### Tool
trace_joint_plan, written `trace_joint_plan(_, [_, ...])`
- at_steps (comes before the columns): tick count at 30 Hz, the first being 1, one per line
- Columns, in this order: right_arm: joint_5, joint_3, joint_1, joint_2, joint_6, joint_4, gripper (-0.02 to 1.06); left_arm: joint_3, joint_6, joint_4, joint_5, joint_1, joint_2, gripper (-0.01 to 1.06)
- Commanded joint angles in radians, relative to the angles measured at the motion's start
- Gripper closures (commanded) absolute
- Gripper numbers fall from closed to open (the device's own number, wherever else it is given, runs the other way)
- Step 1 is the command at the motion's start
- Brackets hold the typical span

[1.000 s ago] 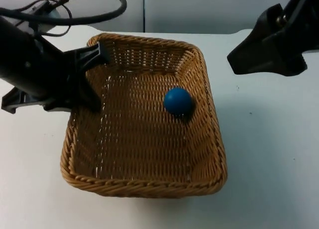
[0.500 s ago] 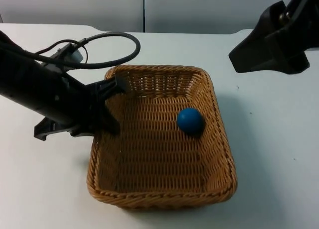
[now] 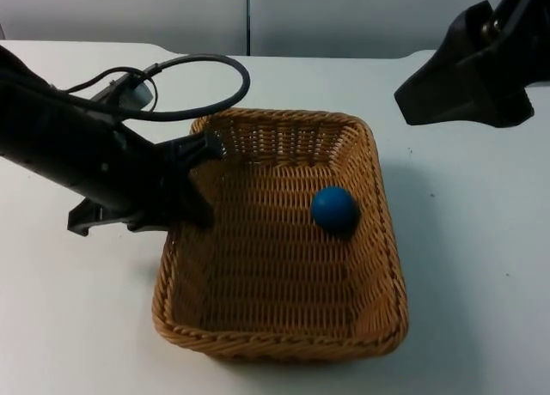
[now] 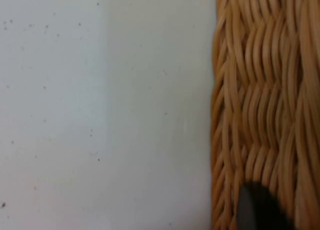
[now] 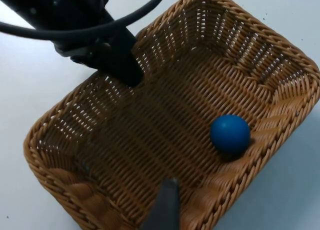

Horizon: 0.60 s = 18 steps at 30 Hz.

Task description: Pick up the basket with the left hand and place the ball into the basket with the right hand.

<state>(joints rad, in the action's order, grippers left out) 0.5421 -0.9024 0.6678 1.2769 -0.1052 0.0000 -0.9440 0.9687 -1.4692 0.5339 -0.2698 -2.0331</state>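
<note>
Ball (image 3: 333, 209) lies inside the basket (image 3: 284, 343), on the woven floor against the wall on the right arm's side; basket sits on the table (image 3: 464, 275). Task's placing looks already done. Left tool (image 3: 193, 185) is clamped on the opposite rim, one finger inside, one outside, so any setting-down or letting-go falls to it. Right tool (image 3: 464, 73) hangs well apart above the far right of the table, waiting; cannot tell its fingers' state.
</note>
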Motion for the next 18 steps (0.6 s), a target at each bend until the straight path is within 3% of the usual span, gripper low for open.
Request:
trace_joint_plan(1, [-0.009,0.005,0.004,-0.008,0.009,0.0,0.28,-0.009,0.003,-0.007,0.042,-0.006,0.007,0.76])
trace_joint_plan(5, [-0.009,0.005,0.004,-0.008,0.012,0.0,0.28,-0.009,0.0,0.011,0.075,-0.006,0.007,0.26])
trace_joint_plan(9, [-0.009,0.005,0.004,-0.008,0.012,0.0,0.28,-0.009,0.001,0.013,0.104,-0.006,0.009,0.13])
trace_joint_plan(13, [-0.009,0.005,0.004,-0.008,0.012,0.0,0.28,-0.009,0.001,0.02,0.123,-0.006,0.031,0.13])
trace_joint_plan(18, [-0.025,0.005,0.004,-0.008,0.012,0.0,0.28,-0.009,0.001,0.103,0.077,0.008,0.109,0.13])
